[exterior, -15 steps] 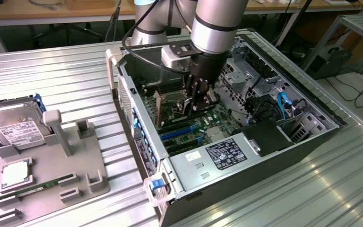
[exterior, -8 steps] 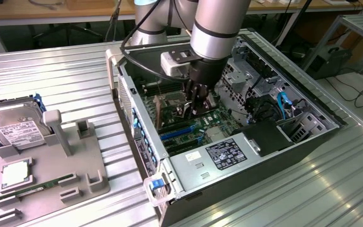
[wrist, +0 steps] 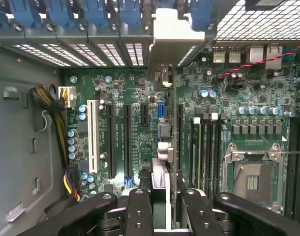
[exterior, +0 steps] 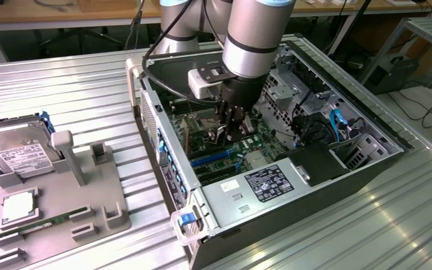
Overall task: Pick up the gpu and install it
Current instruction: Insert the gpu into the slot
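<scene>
My gripper (exterior: 227, 130) is down inside the open computer case (exterior: 150, 107), just above the motherboard (exterior: 224, 154). In the wrist view its black fingers (wrist: 139, 211) are shut on the gpu (wrist: 162, 142), which I see edge-on as a thin card running away from the gripper (wrist: 167, 212). The card's pale metal bracket (wrist: 173, 44) stands at the far end, against the row of rear slot covers with blue latches (wrist: 91, 12). The card hangs over the expansion slots, beside the black slots (wrist: 112, 140); whether it is seated in one is hidden.
A white slot (wrist: 95, 135), the open CPU socket (wrist: 251, 177) and a cable bundle (wrist: 51, 105) surround the card. The power supply (exterior: 265, 185) fills the case's near end. A grey fixture (exterior: 66, 197) at the exterior view's left holds a hard drive (exterior: 13, 147) and a memory stick (exterior: 43, 223).
</scene>
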### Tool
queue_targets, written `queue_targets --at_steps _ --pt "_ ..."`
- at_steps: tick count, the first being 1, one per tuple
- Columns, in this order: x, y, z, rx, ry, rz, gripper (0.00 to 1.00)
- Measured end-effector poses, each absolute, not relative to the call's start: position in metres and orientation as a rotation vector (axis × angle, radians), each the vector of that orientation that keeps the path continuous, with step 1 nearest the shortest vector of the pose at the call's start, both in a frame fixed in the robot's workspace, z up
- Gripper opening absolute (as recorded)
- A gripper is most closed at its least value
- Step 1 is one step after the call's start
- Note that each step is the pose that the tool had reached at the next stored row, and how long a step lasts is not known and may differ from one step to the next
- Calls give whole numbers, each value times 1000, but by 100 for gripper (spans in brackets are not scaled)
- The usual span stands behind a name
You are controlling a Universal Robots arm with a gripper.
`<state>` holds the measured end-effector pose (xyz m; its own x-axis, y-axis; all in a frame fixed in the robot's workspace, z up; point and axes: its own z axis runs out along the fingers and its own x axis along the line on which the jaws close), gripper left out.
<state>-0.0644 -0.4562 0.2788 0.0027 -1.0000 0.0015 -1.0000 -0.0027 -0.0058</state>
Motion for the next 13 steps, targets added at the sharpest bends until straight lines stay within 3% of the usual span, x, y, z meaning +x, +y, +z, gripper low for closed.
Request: queue_targets --at_steps 13 --pt "-68 -461 269 -2223 2218 -5 28"
